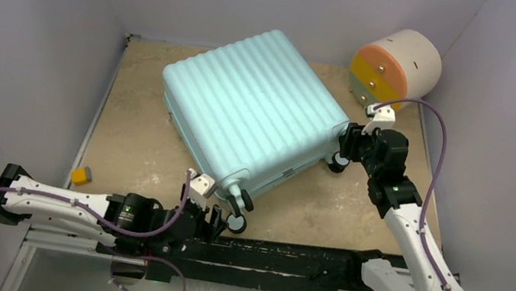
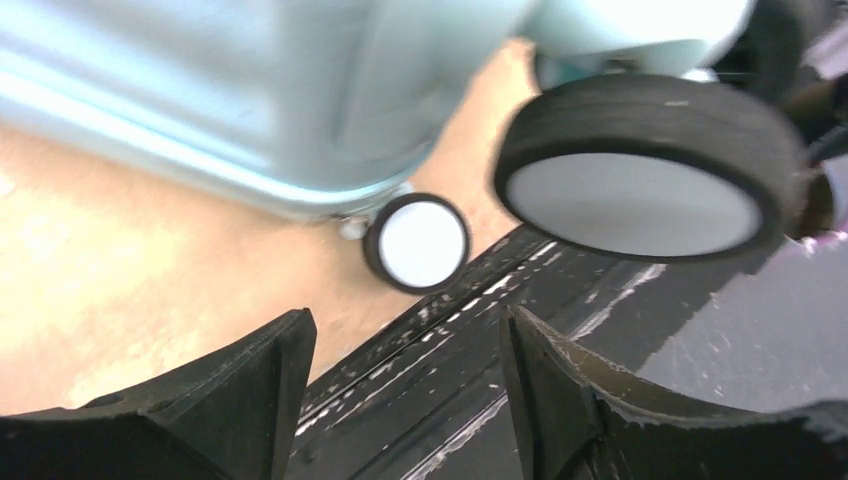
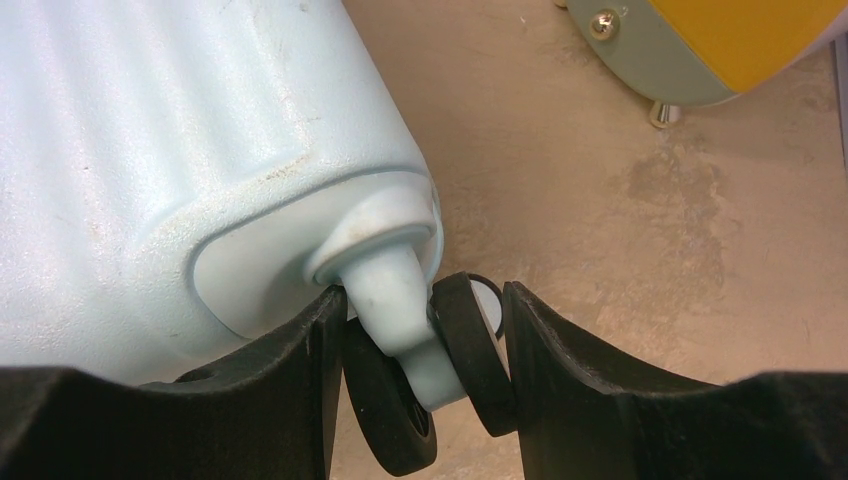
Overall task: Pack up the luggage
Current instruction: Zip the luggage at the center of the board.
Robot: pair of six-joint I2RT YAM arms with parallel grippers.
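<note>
Bare tabletop is left open beside the luggage on the left; only a small orange block is set there. Back right is pinched by the drawer unit. Near edge is blocked by wheels and black rail.

No readable text on luggage; small marks possibly lost in blur.

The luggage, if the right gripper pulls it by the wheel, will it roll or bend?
Probably stiff: the luggage has a ribbed hard shell. Lying flat on the table, it should drag, not roll. The wheel in the right gripper may swivel, loosening the grip.
</note>
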